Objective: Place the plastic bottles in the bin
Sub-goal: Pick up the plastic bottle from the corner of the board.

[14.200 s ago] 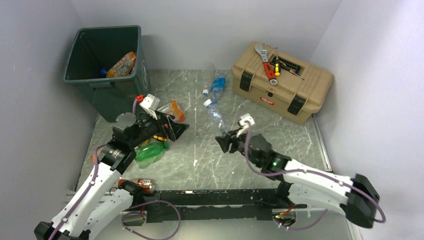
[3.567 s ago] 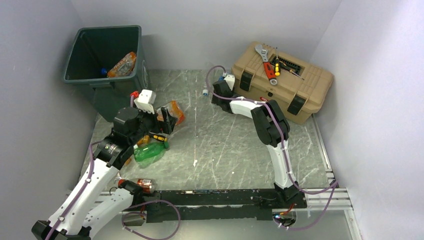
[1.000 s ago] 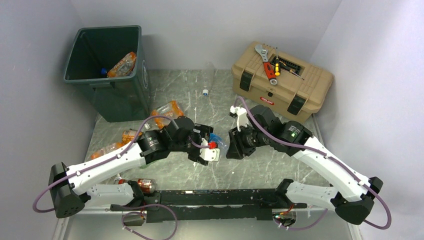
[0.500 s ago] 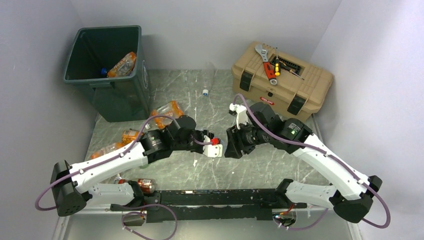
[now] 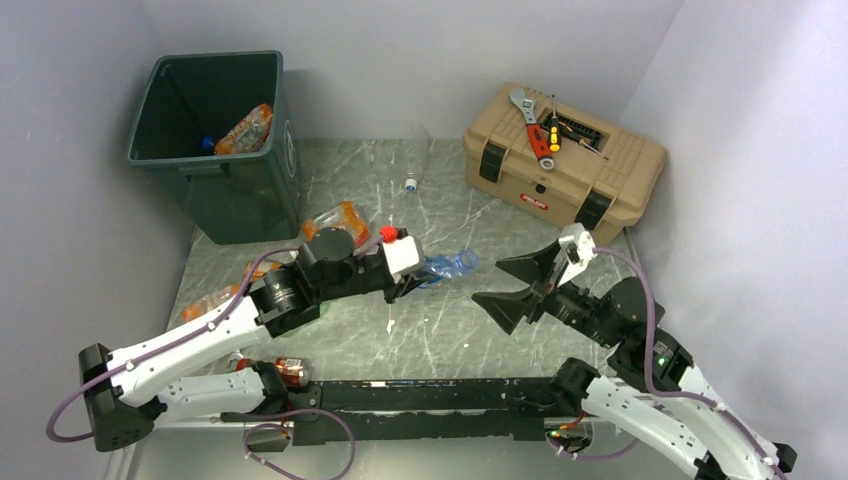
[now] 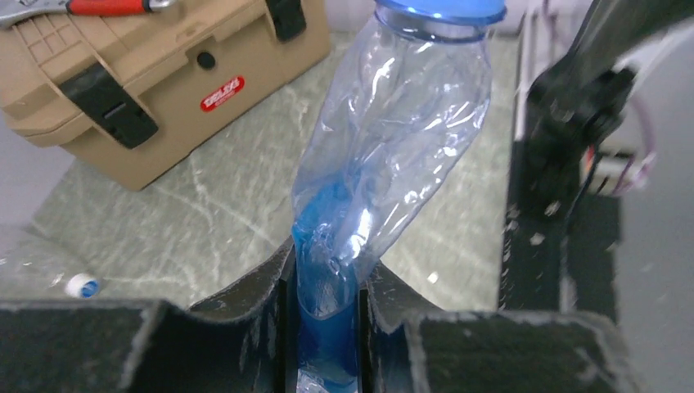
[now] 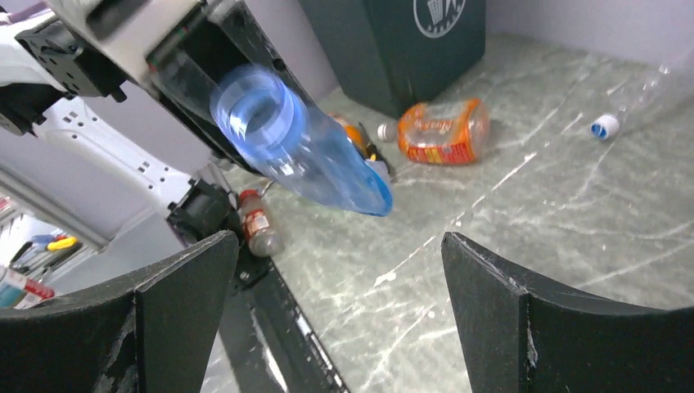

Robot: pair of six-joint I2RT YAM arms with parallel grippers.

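A crumpled clear bottle with a blue label [image 5: 447, 265] hangs above the middle of the table, my left gripper [image 5: 418, 272] shut on its label end. In the left wrist view the bottle [image 6: 393, 147] sticks out from between the fingers [image 6: 245, 303]. My right gripper [image 5: 487, 281] stands wide open to the right of the bottle, apart from it; its wrist view shows the bottle [image 7: 295, 147] ahead of the spread gripper [image 7: 340, 239]. The dark green bin [image 5: 240, 200] stands at the back left with an orange bottle [image 5: 245, 128] inside.
More bottles lie around: an orange one [image 5: 335, 220] by the bin, others at the left [image 5: 215, 300], a small red-labelled one [image 5: 285, 368] near the bases, a clear one [image 5: 415, 150] at the back. A tan toolbox [image 5: 565, 165] carrying tools stands back right.
My left gripper has moved over to the right and shut on the bottle. The right gripper has let go, opened wide and pulled away to the right.
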